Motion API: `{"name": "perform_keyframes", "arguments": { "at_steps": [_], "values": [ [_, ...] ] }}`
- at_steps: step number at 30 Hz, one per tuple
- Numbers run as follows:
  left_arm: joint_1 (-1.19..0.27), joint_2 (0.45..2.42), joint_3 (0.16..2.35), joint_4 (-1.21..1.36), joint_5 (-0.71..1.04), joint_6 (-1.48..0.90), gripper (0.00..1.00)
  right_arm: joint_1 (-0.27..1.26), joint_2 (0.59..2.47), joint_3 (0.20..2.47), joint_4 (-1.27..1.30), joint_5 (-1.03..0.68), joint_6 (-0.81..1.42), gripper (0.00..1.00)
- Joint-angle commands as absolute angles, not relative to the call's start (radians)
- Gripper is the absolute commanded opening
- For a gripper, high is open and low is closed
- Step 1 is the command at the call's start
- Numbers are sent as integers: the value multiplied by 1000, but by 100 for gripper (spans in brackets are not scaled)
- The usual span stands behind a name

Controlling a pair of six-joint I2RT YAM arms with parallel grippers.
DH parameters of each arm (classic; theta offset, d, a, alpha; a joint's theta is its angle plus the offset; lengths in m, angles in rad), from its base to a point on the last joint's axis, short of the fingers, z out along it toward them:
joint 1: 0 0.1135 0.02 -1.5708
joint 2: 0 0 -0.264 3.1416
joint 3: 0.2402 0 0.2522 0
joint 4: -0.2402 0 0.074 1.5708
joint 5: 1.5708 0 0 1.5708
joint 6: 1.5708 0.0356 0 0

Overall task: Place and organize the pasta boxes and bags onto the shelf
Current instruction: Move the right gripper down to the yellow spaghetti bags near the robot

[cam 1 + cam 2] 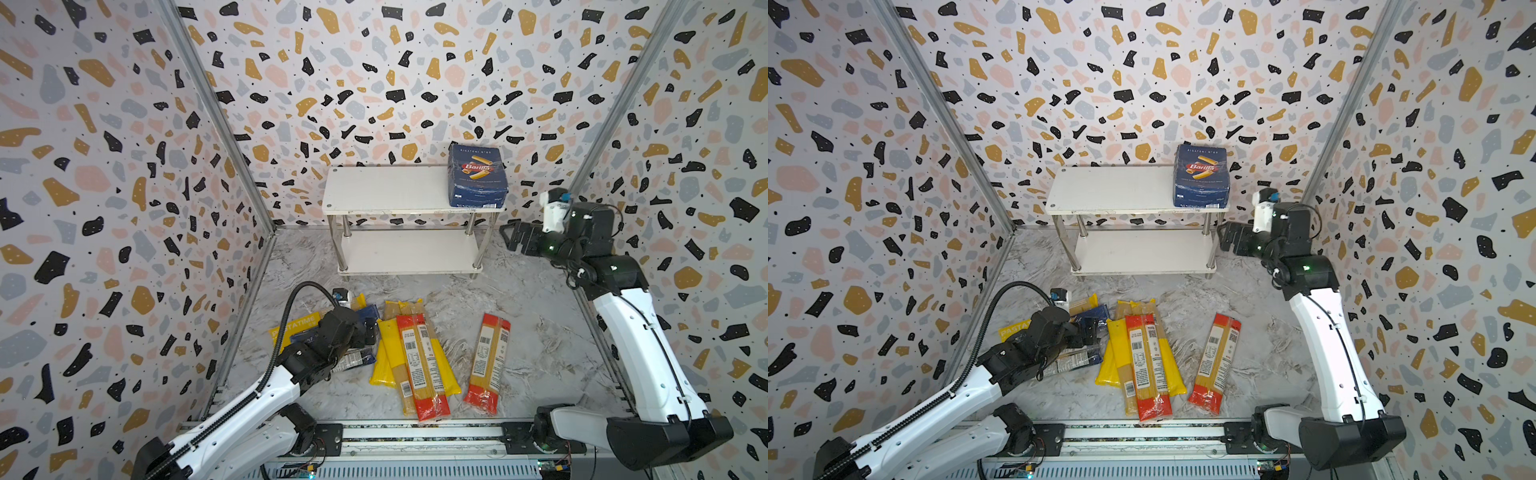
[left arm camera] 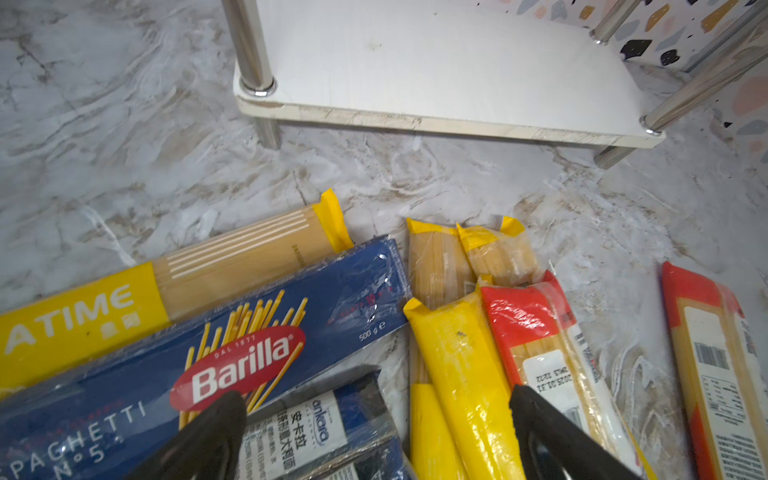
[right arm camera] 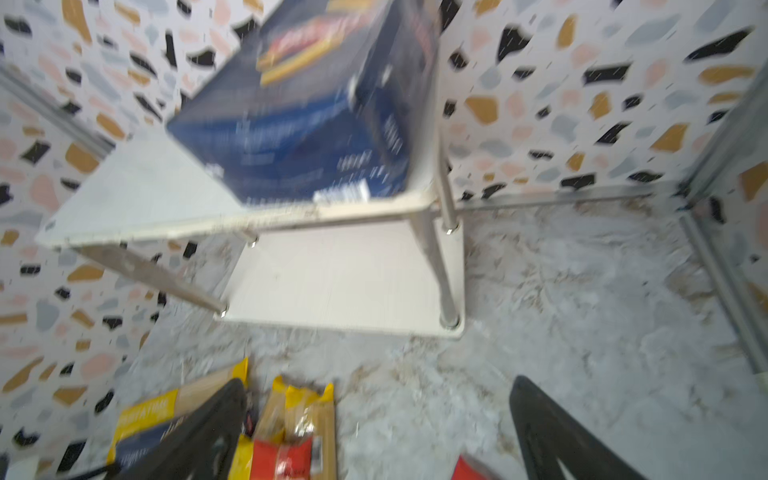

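Under left pincer (image 2: 376, 395), agape and empty like right pincer (image 3: 380, 384), spaghetti box (image 2: 324, 291) lies half-hidden.

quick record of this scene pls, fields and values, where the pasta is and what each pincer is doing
shelf: wide Barilla box on top board, right end; lower board bare
table: narrow Barilla box and all bags lying flat before the shelf
left pincer: open, above blue-ended bag
right pincer: open, holding nothing, beside shelf's right end
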State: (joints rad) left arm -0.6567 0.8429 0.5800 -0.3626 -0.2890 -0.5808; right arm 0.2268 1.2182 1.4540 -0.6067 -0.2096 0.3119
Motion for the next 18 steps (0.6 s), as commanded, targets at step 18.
{"name": "perform_keyframes", "arguments": {
  "at_steps": [18],
  "values": [
    [-646,778,463,-384,-452,-796,100,845,1065,918,-449,-24,476,96]
  ]
}}
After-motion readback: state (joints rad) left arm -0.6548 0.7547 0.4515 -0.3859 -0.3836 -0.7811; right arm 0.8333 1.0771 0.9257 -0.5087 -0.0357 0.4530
